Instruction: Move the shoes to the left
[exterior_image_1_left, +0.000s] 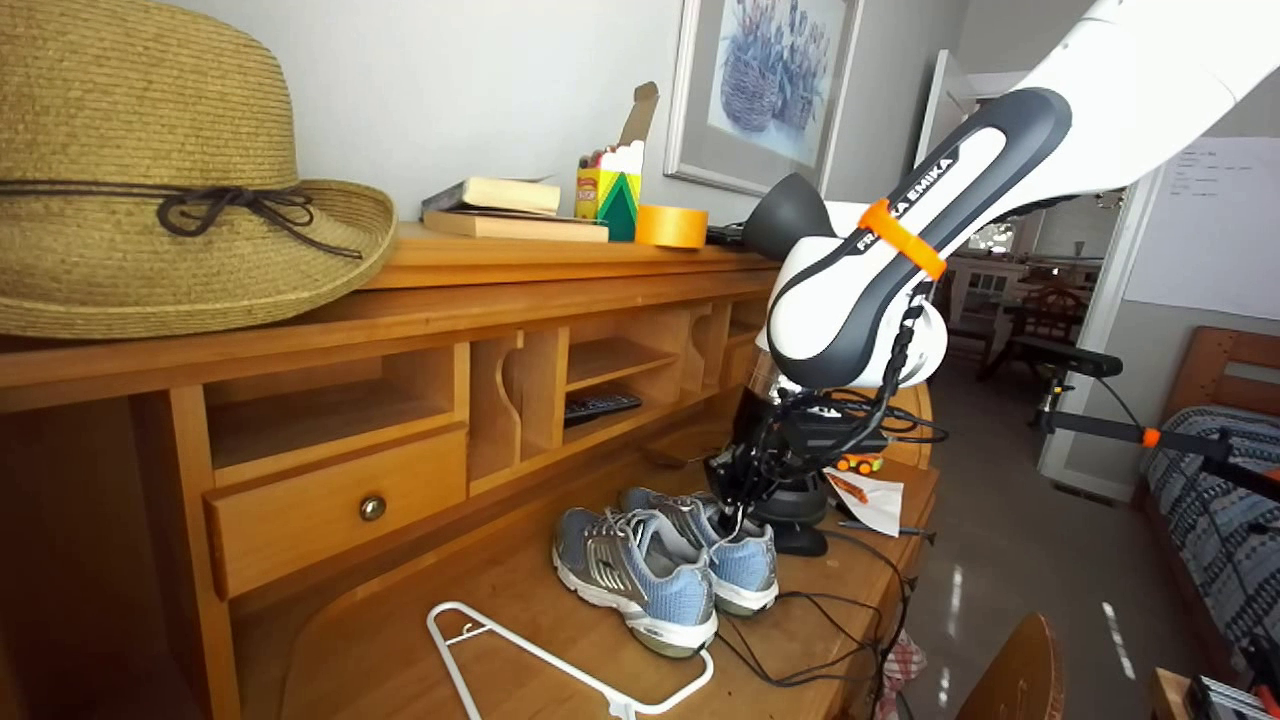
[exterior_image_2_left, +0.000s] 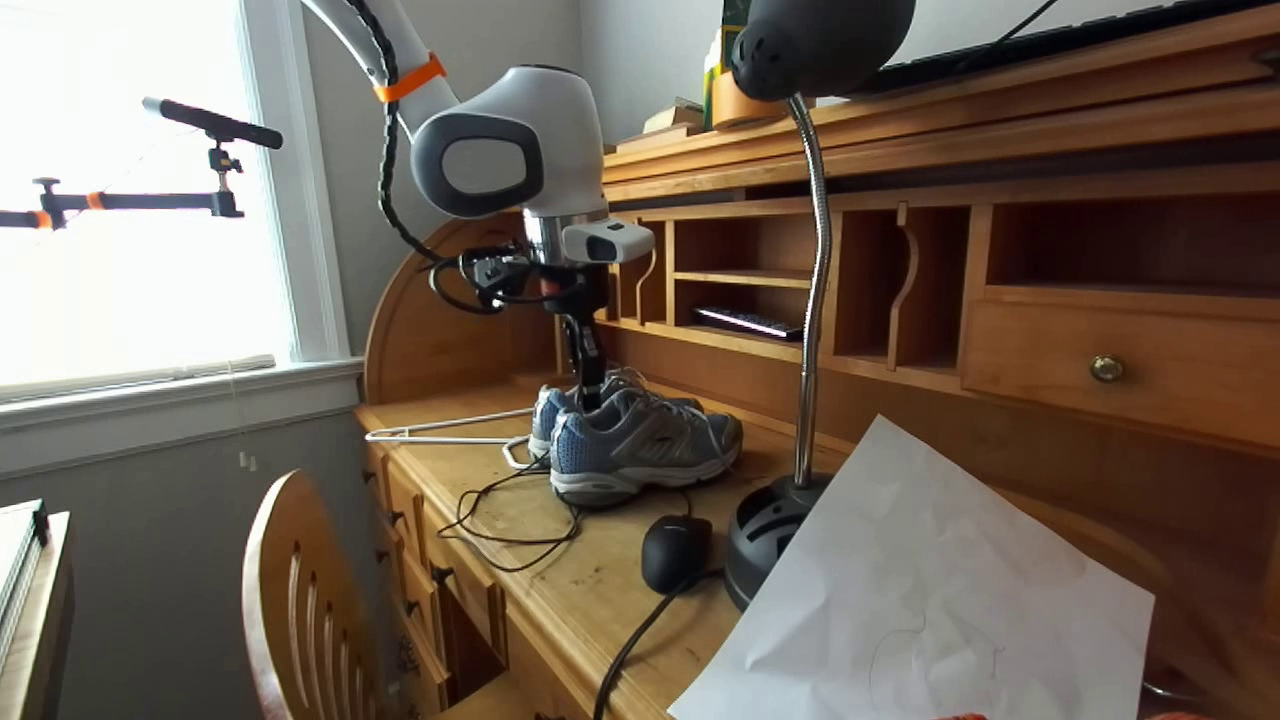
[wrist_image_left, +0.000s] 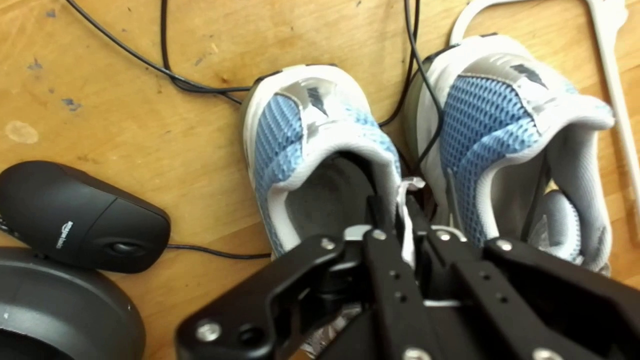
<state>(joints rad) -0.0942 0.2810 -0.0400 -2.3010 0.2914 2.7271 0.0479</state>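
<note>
The claw (wrist_image_left: 397, 212), its fingers nearly together, grips the side wall of the grey sneaker (wrist_image_left: 322, 137) nearer the computer mouse (wrist_image_left: 82, 217), one finger inside the opening, the other outside, between the pair. That shoe and the second sneaker (wrist_image_left: 492, 115) stand upright, side by side, on the tabletop (wrist_image_left: 200, 155).

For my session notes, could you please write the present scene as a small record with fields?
Task objects: two grey-and-blue mesh sneakers, upright, side by side
Surface: light-brown wooden desk
Nearby: black rounded mouse; white plastic hanger
Black two-finger end effector: seems to straddle one side wall of the mouse-side sneaker
Grip: unclear
Higher up: tan straw hat
</note>
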